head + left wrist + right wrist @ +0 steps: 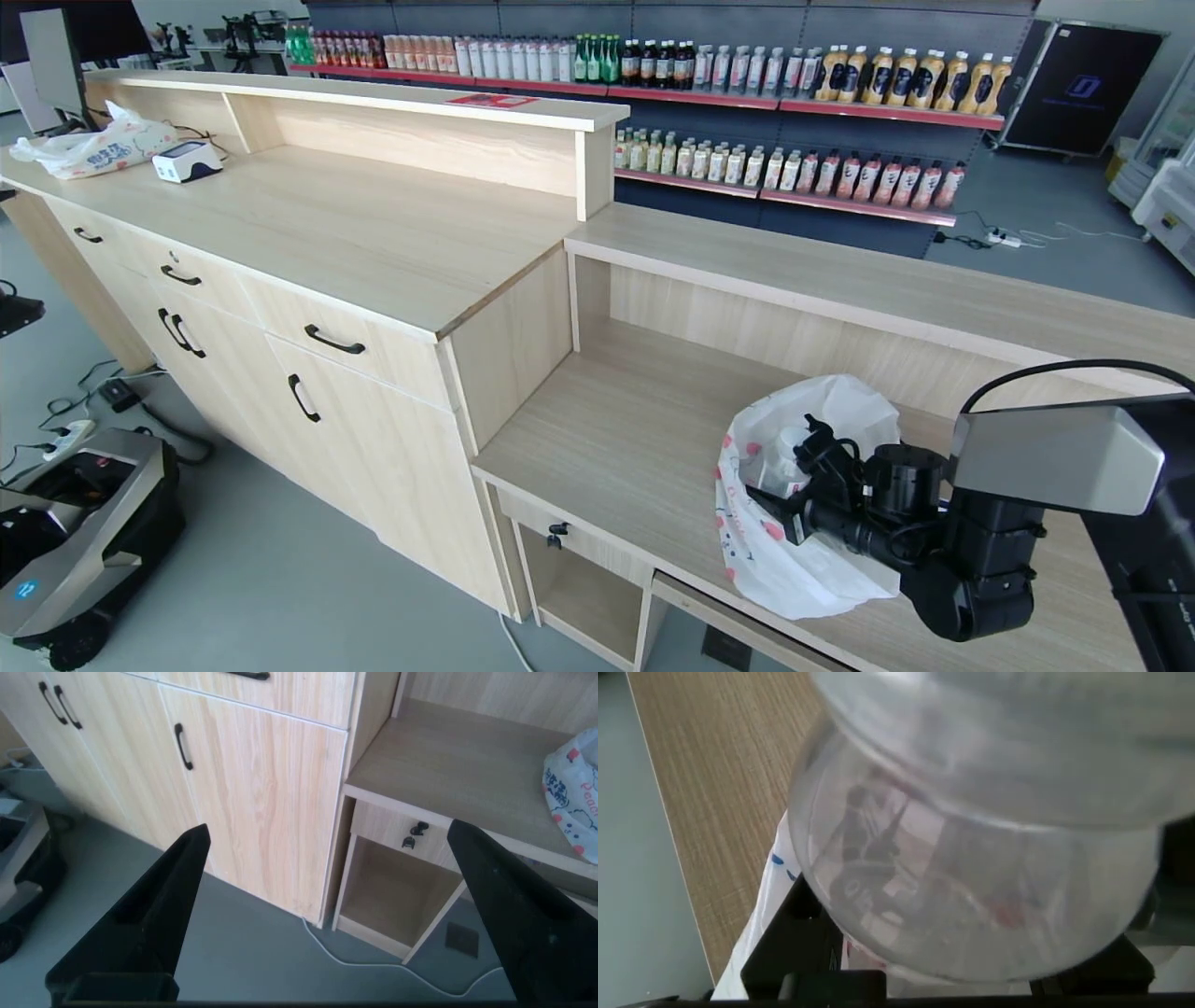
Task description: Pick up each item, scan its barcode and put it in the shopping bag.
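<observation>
Low counter (616,420): right pincer (810,453) grips clear bottle (990,859) at shopping bag (803,569); left pincer (329,835) spread.

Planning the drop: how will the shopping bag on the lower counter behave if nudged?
Probably floppy: the shopping bag looks like thin, crumpled plastic, slumped on the counter. Likely light, so it may slide or collapse when nudged.

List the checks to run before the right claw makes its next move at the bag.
1. Right claw grips the clear rounded plastic container: ok.
2. Right claw sits at the mouth of the white red-printed plastic shopping bag: ok.
3. Bag lies on the pale wooden lower counter: ok, though near its front edge.
4. Container's barcode scanned: cannot tell.
5. Left claw open, empty and away from the bag: ok.
</observation>
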Tool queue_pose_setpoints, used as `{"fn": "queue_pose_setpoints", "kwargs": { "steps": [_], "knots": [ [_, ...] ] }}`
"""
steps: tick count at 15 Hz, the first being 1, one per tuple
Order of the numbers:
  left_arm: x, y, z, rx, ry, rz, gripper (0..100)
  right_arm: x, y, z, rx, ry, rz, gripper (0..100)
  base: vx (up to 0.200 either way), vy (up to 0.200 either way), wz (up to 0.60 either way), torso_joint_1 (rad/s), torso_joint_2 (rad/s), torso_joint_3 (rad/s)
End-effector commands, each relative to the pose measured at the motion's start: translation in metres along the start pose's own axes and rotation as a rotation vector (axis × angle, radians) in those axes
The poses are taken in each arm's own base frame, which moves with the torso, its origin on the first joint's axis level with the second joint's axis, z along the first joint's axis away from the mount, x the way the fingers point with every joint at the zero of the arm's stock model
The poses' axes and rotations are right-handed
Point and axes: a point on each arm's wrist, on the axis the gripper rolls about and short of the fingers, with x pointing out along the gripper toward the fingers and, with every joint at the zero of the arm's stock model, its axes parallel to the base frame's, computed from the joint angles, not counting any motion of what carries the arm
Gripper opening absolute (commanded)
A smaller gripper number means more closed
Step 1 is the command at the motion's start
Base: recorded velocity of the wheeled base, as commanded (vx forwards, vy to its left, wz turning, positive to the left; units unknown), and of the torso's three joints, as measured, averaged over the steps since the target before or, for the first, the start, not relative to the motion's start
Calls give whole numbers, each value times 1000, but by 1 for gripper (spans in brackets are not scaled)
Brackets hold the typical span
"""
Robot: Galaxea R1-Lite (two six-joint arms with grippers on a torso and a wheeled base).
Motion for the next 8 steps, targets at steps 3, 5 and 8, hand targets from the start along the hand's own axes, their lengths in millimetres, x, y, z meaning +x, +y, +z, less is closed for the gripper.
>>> {"fn": "queue_pose_setpoints", "kwargs": {
  "steps": [3, 5, 8],
  "knots": [
    [0, 0, 0, -1, 0, -1, 100, -6, -3, 16, 9, -28, -7, 100, 0, 0, 0, 0, 0, 0],
    [0, 0, 0, -1, 0, -1, 100, -8, -5, 22, 9, -32, -15, 100, 0, 0, 0, 0, 0, 0],
    [0, 0, 0, -1, 0, -1, 100, -19, -9, 47, 14, -23, -10, 100, 0, 0, 0, 0, 0, 0]
  ]
}}
